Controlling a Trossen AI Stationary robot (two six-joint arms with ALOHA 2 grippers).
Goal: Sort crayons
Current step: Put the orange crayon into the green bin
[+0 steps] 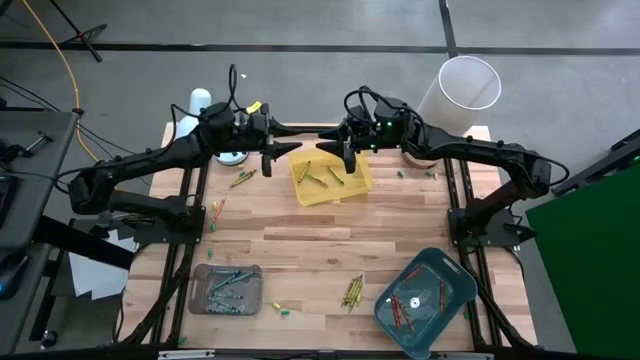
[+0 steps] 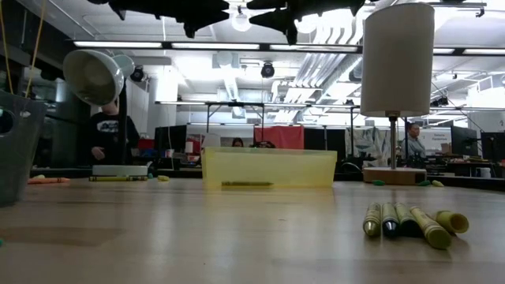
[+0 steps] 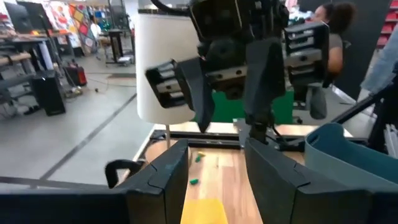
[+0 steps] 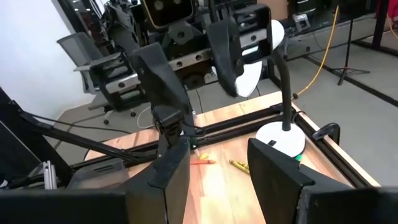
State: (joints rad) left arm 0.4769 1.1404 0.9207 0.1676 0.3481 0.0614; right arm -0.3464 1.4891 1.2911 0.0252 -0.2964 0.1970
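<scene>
From above, the left claw [image 1: 268,163] and right claw [image 1: 347,160] hang at upper centre, both released and gripping nothing, flanking the yellow tray [image 1: 330,178]. Crayons [image 1: 322,175] lie in that tray between and just below the claws; more sit in the grey tray [image 1: 227,290] at lower left, the teal tray [image 1: 425,293] at lower right, and loose on the table [image 1: 330,250], which is bare at centre.

At table height, a cluster of loose crayons [image 2: 410,221] lies at lower right; the yellow tray's [image 2: 268,167] wall hides most of its contents.

From the left wrist, the fingers [image 3: 165,180] stand apart, the facing right claw [image 3: 230,106] also spread.

From the right wrist, crayons [image 4: 239,165] lie beyond the parted fingers [image 4: 273,171].
</scene>
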